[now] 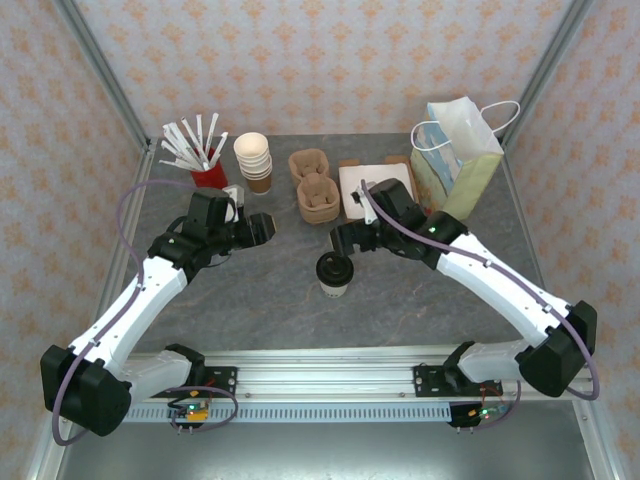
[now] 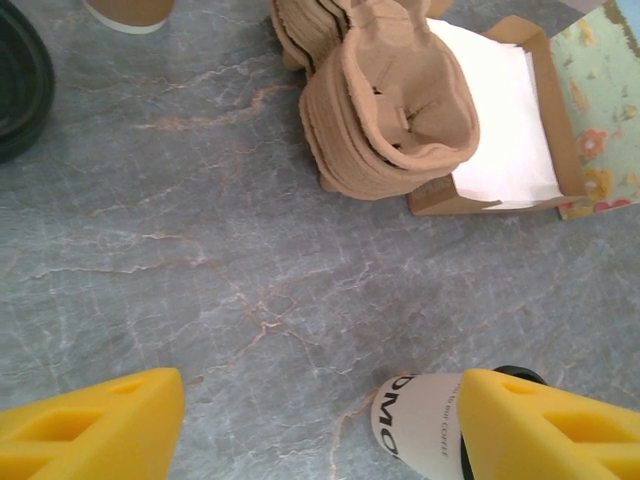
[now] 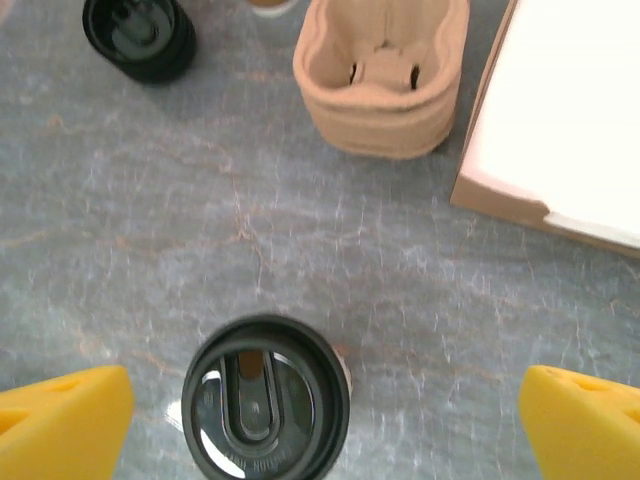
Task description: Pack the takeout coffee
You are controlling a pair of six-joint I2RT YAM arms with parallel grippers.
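Yellow right fingers (image 3: 60, 425) stand in both lower corners of the right wrist view, spread wide and pinching nothing. Between them, closer to the left one but touching neither, you see the takeout coffee (image 3: 266, 397) upright on the grey tabletop (image 3: 400, 270), its black lid toward the camera. Beyond it sits a pulp cup carrier (image 3: 385, 90).

In the left wrist view, the left fingers (image 2: 90, 425) are also spread, with bare tabletop between them. The coffee shows at the bottom edge, partly hidden behind the right-hand finger.

From the top view, the coffee stands between your two arms, near the right fingers and further from the left ones. A paper bag (image 1: 455, 160) stands at the back right.
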